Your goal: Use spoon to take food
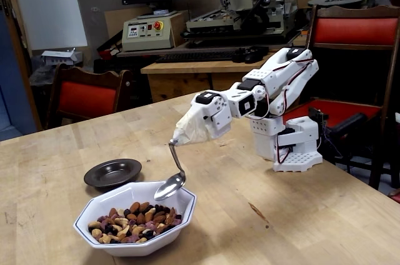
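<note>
Reaching out from its white base, the white arm's gripper (185, 135) is swathed in beige tape, so whether the jaws are wide or narrow cannot be told; the small shiny silver metal spoon (173, 176) hangs from that wrapping, bowl down, over the back of the white octagonal bowl (181, 212). Mixed brown almonds, pale cashews and dark pieces (133, 220) fill it. Behind, a small dark round saucer (113, 172) sits on the wooden table (300, 215).

Silver spoon (170, 185), brown-and-purple food (134, 219), white bowl (106, 204), dark saucer (113, 172).
</note>
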`<state>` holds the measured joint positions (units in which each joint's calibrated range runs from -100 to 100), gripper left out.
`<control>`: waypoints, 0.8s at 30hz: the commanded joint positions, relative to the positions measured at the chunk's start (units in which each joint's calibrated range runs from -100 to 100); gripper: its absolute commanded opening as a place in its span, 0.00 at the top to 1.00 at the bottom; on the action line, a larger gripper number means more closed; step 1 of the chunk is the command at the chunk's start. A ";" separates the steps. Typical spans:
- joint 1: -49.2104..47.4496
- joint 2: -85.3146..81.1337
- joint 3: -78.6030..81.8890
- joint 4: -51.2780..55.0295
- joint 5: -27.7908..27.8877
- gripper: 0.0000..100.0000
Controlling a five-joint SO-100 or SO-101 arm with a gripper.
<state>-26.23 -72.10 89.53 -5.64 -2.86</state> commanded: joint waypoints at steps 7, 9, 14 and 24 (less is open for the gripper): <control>0.30 -0.68 -1.30 -8.35 0.20 0.96; 0.30 -0.60 -1.21 -8.83 0.20 0.96; 0.30 0.17 -1.30 -9.46 0.20 0.96; 0.38 3.43 -1.39 -9.54 0.20 0.96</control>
<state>-26.23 -70.64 89.53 -13.63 -2.86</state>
